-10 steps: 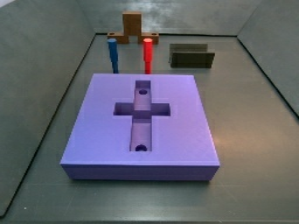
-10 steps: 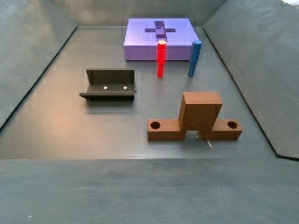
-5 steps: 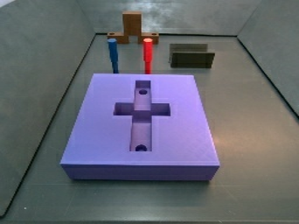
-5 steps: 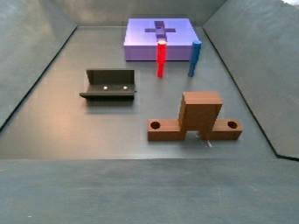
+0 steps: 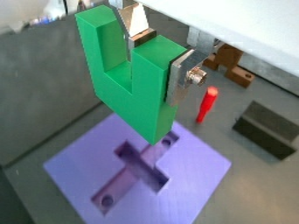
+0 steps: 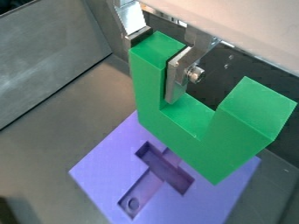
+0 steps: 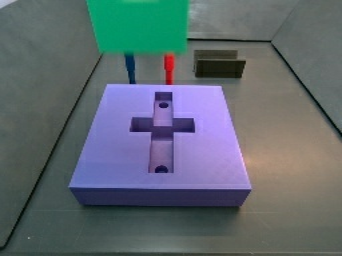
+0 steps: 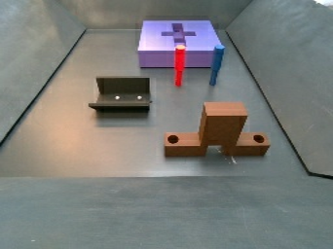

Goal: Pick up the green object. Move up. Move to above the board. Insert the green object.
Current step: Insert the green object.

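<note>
Where nothing hung before, end effector (image 5: 156, 54)-held green object (image 7: 136, 24) above board (image 7: 164, 180).

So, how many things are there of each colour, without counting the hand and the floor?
Green: 1, the green object, held in the hand above the board
Purple: 1, the board
Red: 1, peg
Blue: 1, peg
Brown: 1, block
Dark: 1, fixture
Total: 6
</note>
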Robot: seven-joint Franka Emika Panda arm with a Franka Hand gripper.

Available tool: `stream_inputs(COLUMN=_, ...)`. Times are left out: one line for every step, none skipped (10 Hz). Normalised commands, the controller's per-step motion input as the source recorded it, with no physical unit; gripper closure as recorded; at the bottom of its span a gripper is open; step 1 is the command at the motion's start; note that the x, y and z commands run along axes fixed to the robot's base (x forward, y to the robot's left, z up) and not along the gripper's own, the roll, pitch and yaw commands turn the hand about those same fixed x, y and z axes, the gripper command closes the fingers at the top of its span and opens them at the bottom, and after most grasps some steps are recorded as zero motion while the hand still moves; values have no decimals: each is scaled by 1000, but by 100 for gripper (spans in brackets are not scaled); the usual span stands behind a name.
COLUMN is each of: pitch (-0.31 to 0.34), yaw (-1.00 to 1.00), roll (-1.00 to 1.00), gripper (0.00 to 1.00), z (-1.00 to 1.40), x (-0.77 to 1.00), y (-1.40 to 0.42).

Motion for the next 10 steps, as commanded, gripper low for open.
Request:
stream_inputs(pitch=-166, yaw=0, roll=26, gripper=100, z=-909, x=343, y=-226)
stream_inputs(pitch=-213, yaw=0, roll=57, gripper=100, z=-791, x=163, y=-114)
stream_inputs(pitch=-189, yaw=0, roll=117, gripper=100, z=-780, x=123, y=-103)
stream_inputs(pitch=-107, yaw=-20, roll=134, gripper=100, z=-900, x=0, y=0)
stream_inputs(pitch=-83, yaw=0, roll=161, gripper=100, z=-843, x=0, y=54)
stream_inputs(pitch=-41, yaw=0, roll=173, gripper=100, z=-769, x=0, y=111)
stream_inputs(pitch=-11, yaw=0, roll=163, gripper=100, z=-769, x=0, y=137)
stream_inputs(pitch=-121, yaw=66, roll=69, gripper=100, z=-649, x=0, y=97)
stream_inputs(pitch=-123, yaw=203, roll=0, gripper=100, z=-526, x=91, y=3)
stream_inputs(pitch=-139, yaw=194, roll=0, gripper=100, z=-480, x=203, y=0)
